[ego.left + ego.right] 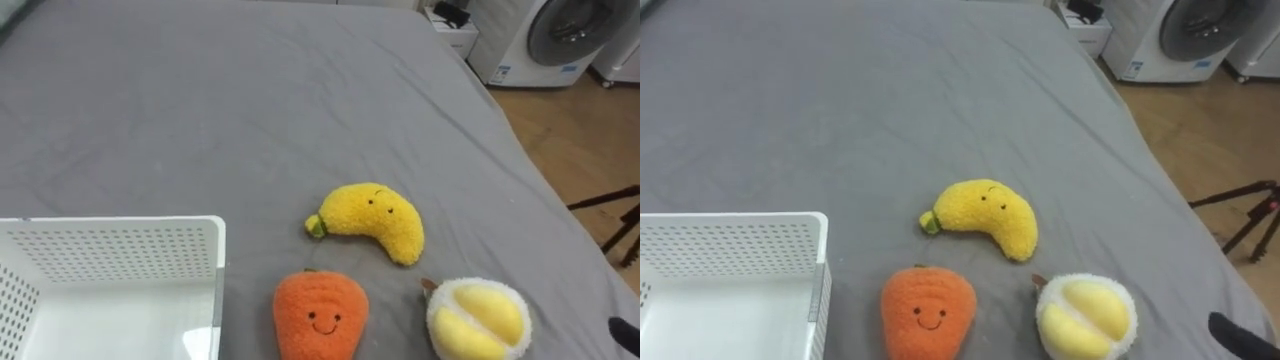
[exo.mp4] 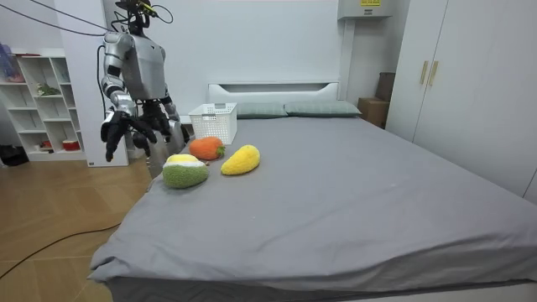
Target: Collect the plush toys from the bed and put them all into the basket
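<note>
Room view: my right robot hand (image 2: 119,126), spread open and empty, has the round green-and-yellow plush fruit (image 2: 185,173) nearest, lower right.

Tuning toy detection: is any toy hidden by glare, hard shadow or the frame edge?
Left eye view: even light, no glare; banana toy whole, carrot toy cut by the bottom edge, yellow-white toy reaching it. Room view: all three whole, shadows soft.

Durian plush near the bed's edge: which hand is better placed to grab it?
The right hand, likely: the durian plush lies at the robot's right, and the white basket sits on its left.
</note>
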{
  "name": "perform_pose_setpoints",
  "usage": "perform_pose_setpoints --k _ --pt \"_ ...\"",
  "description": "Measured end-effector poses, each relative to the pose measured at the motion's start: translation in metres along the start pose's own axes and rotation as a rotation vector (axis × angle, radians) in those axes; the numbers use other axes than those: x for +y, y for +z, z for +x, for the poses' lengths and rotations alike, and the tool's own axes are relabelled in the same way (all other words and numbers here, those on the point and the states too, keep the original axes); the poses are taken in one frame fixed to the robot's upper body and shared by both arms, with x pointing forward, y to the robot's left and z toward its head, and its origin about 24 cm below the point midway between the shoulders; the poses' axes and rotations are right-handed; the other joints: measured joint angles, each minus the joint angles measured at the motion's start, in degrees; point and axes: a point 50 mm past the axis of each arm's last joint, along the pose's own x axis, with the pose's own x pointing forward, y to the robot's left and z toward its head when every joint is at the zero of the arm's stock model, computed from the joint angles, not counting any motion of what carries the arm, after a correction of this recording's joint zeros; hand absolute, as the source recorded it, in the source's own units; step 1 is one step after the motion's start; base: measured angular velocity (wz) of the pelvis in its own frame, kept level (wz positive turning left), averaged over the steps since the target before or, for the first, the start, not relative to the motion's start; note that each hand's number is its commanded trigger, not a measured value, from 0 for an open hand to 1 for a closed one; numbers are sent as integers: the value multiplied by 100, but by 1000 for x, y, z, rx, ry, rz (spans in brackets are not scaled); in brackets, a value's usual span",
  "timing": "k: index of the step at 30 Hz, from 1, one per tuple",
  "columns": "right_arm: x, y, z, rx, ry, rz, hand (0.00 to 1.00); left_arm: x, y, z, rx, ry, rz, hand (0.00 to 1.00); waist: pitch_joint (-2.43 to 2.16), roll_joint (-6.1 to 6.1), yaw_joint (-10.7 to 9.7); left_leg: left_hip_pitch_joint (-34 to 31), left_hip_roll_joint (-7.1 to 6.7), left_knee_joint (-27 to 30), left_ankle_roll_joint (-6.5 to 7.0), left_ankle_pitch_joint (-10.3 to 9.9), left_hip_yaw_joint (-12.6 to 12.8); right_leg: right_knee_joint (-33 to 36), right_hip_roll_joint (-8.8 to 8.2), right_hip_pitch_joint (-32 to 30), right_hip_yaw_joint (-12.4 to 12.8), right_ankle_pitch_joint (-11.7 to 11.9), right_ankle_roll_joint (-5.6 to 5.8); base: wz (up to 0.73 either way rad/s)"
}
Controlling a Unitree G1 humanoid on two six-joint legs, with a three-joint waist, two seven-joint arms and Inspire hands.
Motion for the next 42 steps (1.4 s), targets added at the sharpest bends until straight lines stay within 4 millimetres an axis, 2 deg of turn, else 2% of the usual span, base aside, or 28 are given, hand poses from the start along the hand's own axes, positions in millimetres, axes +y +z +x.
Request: perform_pose_setpoints --k 4,6,13,18,22,27,33,38,42 --pt "15 27 -11 -183 59 -80 0 -2 0 0 -6 -5 30 0 14 47 21 -14 -1 6 0 1 1 79 -6 -56 -11 -1 0 0" --pt "20 32 -15 -241 75 -130 0 -3 1 0 -9 -5 31 0 12 44 41 -18 -2 16 0 1 1 78 -11 -54 -18 -1 0 0" --pt "36 38 -26 -374 138 -298 0 -4 2 -1 -21 -9 49 0 18 67 184 -16 0 8 0 1 23 77 -8 -21 -6 0 -1 -2" --pt "43 36 -29 -384 239 -361 0 -6 1 -1 -24 -20 46 0 25 115 198 -8 2 -1 0 1 13 77 -10 19 -17 -1 0 1" --pt "49 26 -30 -337 333 -410 0 -8 -1 -2 -21 -24 41 0 18 124 221 -16 3 5 0 0 7 76 -30 24 -58 -1 0 3" --pt "54 -9 -30 -162 505 -521 0 -10 -3 -2 -11 -31 51 0 -4 72 271 -23 -10 41 1 0 -67 54 -54 20 -153 -2 2 6" --pt "56 -21 -31 -87 625 -557 0 -8 -6 -3 8 -28 60 0 -28 43 315 -3 -10 67 2 1 -102 27 -58 48 -178 -2 0 3" --pt "50 -55 -32 58 698 -683 0 -8 -9 -3 16 -25 90 0 -22 -11 324 -4 -16 90 2 1 -176 -19 -66 138 -250 0 -1 7" --pt "47 -65 -33 100 728 -734 0 -10 -8 -3 11 -29 89 0 -17 -22 339 -2 -16 71 2 -1 -178 -21 -66 152 -233 -1 -2 0"
